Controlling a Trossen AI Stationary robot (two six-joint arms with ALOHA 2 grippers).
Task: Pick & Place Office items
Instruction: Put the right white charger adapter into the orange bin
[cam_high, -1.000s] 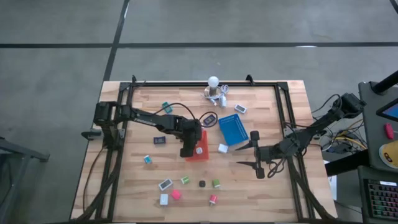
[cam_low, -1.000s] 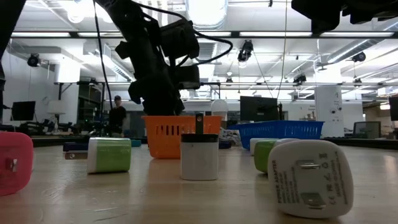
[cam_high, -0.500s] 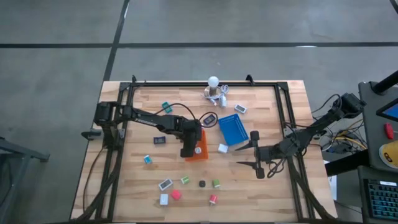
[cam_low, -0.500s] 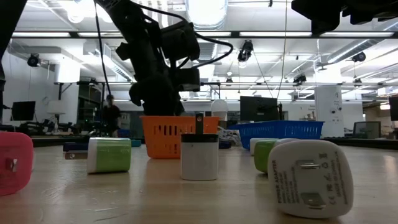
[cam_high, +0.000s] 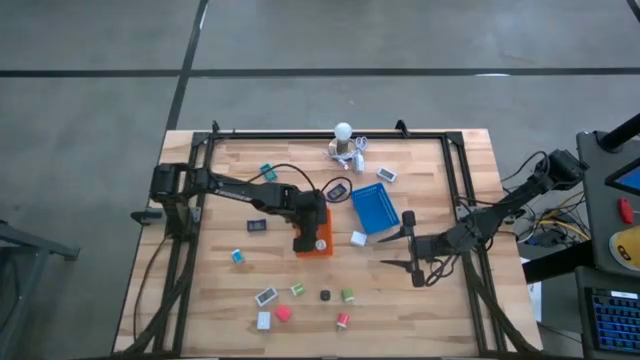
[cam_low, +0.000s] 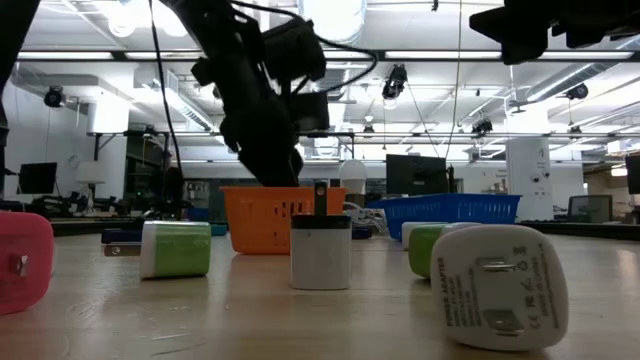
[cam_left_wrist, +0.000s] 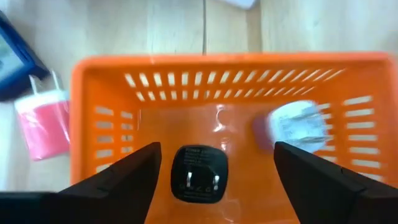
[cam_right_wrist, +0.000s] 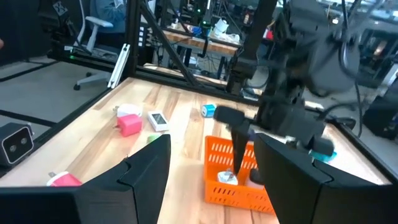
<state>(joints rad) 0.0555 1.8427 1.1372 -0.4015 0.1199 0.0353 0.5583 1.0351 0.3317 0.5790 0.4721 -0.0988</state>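
Directly above the orange slotted plastic basket (cam_left_wrist: 224, 124): left tool (cam_left_wrist: 214, 163) poised with fingers spread, empty, evidently for release. Inside basket: black square plug adapter (cam_left_wrist: 199, 174) and white adapter (cam_left_wrist: 295, 124). Right of basket, well apart: right tool (cam_high: 412, 248) parked, fingers spread.

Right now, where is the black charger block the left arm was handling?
The black charger lies inside the orange tray near the table's middle, beside a white plug, directly under the open left gripper; the blue tray sits to its right.
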